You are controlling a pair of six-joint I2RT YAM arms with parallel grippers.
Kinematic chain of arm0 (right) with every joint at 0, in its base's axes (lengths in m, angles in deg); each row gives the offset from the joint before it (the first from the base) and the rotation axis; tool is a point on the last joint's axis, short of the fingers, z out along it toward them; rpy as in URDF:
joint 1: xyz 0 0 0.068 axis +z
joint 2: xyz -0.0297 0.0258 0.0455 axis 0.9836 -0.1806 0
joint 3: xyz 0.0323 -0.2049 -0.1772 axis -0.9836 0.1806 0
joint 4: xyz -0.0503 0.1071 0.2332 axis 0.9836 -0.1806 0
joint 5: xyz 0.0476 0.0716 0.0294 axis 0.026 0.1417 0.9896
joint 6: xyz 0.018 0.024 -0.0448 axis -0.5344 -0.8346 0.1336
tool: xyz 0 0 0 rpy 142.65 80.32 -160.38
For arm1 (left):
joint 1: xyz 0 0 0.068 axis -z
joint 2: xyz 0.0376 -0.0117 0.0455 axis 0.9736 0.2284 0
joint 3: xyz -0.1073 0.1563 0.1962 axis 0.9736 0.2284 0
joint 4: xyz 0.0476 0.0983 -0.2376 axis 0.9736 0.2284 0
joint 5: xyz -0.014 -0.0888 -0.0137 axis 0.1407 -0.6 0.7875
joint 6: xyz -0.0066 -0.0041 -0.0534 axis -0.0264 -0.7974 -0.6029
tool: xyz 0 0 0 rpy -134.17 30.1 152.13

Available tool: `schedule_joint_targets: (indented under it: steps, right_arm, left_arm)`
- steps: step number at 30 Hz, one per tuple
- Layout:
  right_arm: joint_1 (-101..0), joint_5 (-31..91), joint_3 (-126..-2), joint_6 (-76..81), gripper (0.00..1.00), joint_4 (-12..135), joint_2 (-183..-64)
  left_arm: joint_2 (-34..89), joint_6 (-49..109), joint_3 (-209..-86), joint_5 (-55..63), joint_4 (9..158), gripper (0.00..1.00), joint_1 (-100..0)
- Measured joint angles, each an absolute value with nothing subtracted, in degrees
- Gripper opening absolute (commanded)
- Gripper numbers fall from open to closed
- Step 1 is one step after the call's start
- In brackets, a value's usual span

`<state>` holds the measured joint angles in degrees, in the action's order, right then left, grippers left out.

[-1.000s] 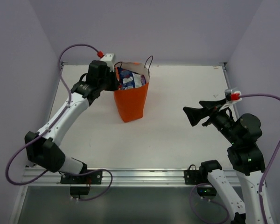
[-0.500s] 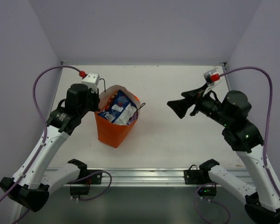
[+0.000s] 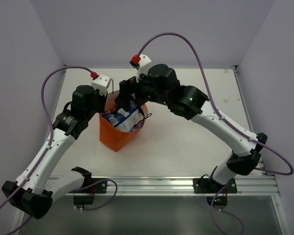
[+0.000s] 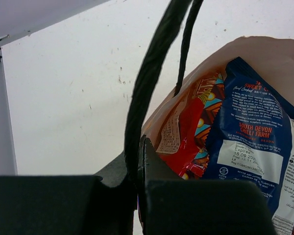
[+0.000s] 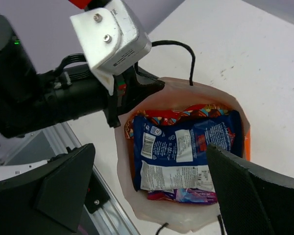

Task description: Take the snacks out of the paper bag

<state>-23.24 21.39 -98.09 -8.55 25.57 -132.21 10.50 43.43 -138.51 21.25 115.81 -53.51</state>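
The orange paper bag (image 3: 115,138) stands tilted on the table, its mouth facing up. My left gripper (image 3: 108,104) is shut on the bag's dark loop handle (image 4: 152,83) at the left rim. In the left wrist view the jaws (image 4: 139,147) meet on that cord. My right gripper (image 3: 129,100) hangs open just above the mouth. In the right wrist view its fingers (image 5: 152,191) straddle the opening without touching anything. Snacks lie inside: a blue-white packet (image 5: 186,152) on top, a red-orange one (image 5: 186,115) behind it and a purple one (image 5: 186,196) under it.
The white table (image 3: 196,142) ends at an aluminium rail (image 3: 152,183) along the near edge. Lilac walls close in the back and both sides. The left wrist camera block (image 5: 112,34) sits close beside the bag's rim. Purple cables arc over both arms.
The right arm has swung from the table's right side to above the bag's mouth, jaws still wide. Earlier the left arm drew the bag nearer and tilted it; its grip is unchanged.
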Motion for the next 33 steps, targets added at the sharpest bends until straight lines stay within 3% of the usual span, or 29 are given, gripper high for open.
schedule_joint_targets:
  steps: [6, 15, 28, 30, 31, 33]
  right_arm:
    - [-21.62, 18.46, -95.60, -15.92, 0.91, 23.75, -137.89]
    - [-21.49, 15.47, -79.97, -26.85, 0.94, 27.43, -138.22]
    - [-21.49, 14.44, -74.39, -34.11, 0.96, 41.20, -140.71]
    - [-21.49, 14.37, -73.91, -34.76, 0.93, 42.73, -140.78]
    - [-21.49, 14.18, -73.69, -35.02, 0.83, 43.51, -140.85]
    - [-21.49, 13.74, -73.41, -35.50, 0.73, 44.50, -141.26]
  left_arm:
    - [10.28, 46.99, -138.51, 21.25, 115.29, 0.00, -53.47]
    - [7.28, 49.85, -138.49, 20.46, 115.16, 0.00, -53.47]
    - [3.55, 48.83, -135.10, 18.01, 113.17, 0.00, -53.53]
    - [3.39, 48.43, -134.73, 17.75, 112.75, 0.00, -53.53]
    - [3.35, 48.34, -134.64, 17.66, 112.65, 0.00, -53.53]
    - [3.35, 48.19, -134.62, 17.42, 112.58, 0.00, -53.53]
